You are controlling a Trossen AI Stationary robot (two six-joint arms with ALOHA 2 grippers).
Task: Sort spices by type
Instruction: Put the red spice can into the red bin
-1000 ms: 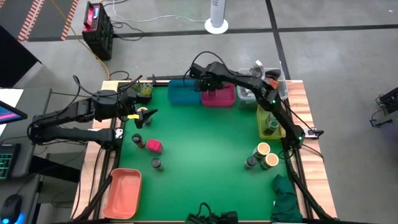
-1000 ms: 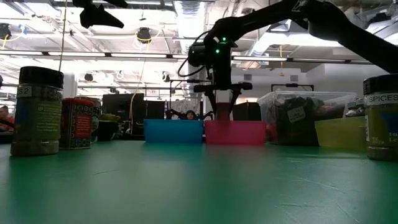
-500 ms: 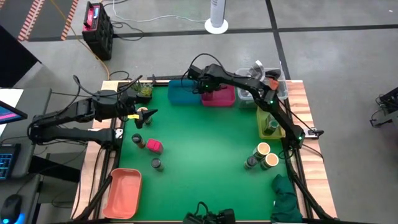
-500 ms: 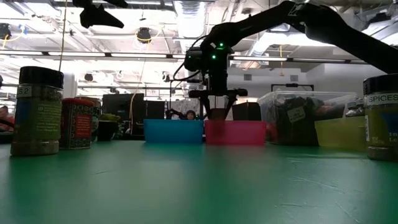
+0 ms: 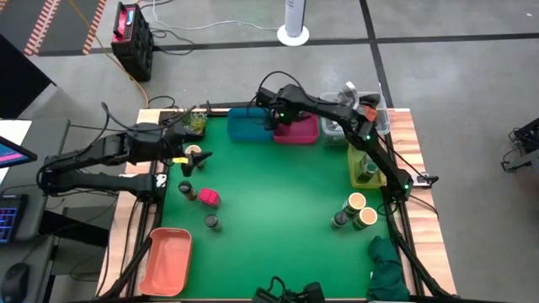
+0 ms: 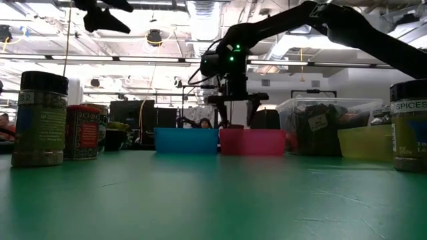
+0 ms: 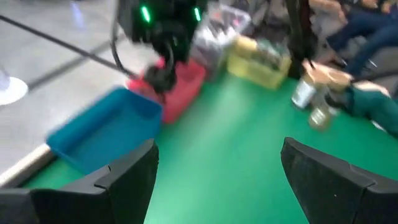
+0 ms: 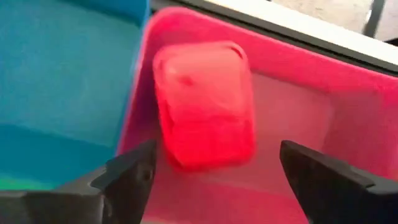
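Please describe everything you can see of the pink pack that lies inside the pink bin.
The pink pack is a blocky container with rounded corners and a glossy, plastic-looking surface, magenta-red all over. It lies on the floor of the pink bin, close to the wall that borders the blue bin. Whether it touches that wall cannot be told. The right gripper hangs just above it with its jaws open on either side, not touching it. No label or lid detail can be made out.

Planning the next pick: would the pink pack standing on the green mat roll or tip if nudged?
The pink pack looks blocky and flat-sided, so it would probably slide rather than roll. It stands upright, so tipping seems possible. The jar close beside it could get bumped.
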